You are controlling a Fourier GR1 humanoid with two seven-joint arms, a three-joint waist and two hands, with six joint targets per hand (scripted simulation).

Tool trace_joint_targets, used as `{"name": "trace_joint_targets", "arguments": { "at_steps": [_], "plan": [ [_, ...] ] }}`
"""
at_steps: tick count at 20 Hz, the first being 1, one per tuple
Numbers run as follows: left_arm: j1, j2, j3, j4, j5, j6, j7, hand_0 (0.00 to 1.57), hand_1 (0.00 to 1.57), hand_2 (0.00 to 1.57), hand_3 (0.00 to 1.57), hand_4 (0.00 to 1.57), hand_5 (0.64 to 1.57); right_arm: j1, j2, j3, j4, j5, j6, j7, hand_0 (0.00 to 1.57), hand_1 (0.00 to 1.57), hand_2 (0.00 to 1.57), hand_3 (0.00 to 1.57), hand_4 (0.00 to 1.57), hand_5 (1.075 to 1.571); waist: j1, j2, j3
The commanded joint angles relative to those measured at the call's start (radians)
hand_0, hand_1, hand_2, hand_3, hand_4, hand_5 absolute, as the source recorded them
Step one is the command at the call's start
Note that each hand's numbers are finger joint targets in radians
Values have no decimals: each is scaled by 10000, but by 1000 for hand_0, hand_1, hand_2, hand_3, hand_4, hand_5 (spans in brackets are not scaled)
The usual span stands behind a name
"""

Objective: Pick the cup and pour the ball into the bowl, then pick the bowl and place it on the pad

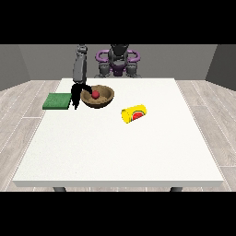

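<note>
Ball (95, 94) lies in bowl (97, 97). Cup (133, 114) lies tipped, right and nearer. Hand at the view's left (76, 96) touches bowl's left rim; grip indeterminate. Pad (57, 101) left of it.

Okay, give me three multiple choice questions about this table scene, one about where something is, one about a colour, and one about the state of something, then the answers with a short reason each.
1. Where is the red ball?
A. Inside the brown bowl
B. On the green pad
C. Inside the yellow cup

2. What colour is the pad beside the bowl?
A. Blue
B. Green
C. Orange

3. How does the cup stand?
A. Upright on the pad
B. Held in the air by a hand
C. Lying on its side on the white table

Answers:
1. A, the ball shows within the bowl's rim.
2. B, the flat pad at the view's left of the bowl is green.
3. C, the cup lies tipped over on the table, apart from the bowl, while the hand at the view's left is at the bowl's rim.
</note>
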Motion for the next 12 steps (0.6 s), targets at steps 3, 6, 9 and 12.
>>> {"name": "trace_joint_targets", "arguments": {
  "at_steps": [3, 6, 9, 12],
  "plan": [
    [470, 428, 373, 419, 325, -521, -420, 0, 0, 0, 0, 1023, 1540, -359, 878, 336, 302, 180, -873, 167, 0, 0, 0, 0, 477, 1547, 22, 44, 165],
    [66, 666, 515, -49, 656, -567, -107, 0, 0, 0, 0, 1018, 1535, 211, -83, -482, 1098, -31, -1577, 690, 878, 878, 580, 0, 608, 1514, 448, 723, 176],
    [-31, 738, 580, -39, 877, -648, 107, 0, 0, 0, 0, 1024, 1537, 1050, -549, -76, 1213, 654, -1856, 857, 1571, 1571, 1571, 1545, 913, 1470, 421, 741, 169],
    [166, 527, 399, -92, 795, -576, 191, 0, 0, 0, 0, 1071, 1523, 1027, -995, 103, 981, 1010, -2414, 1394, 1571, 1571, 1571, 1566, 903, 1495, 485, 404, 155]
  ]
}}
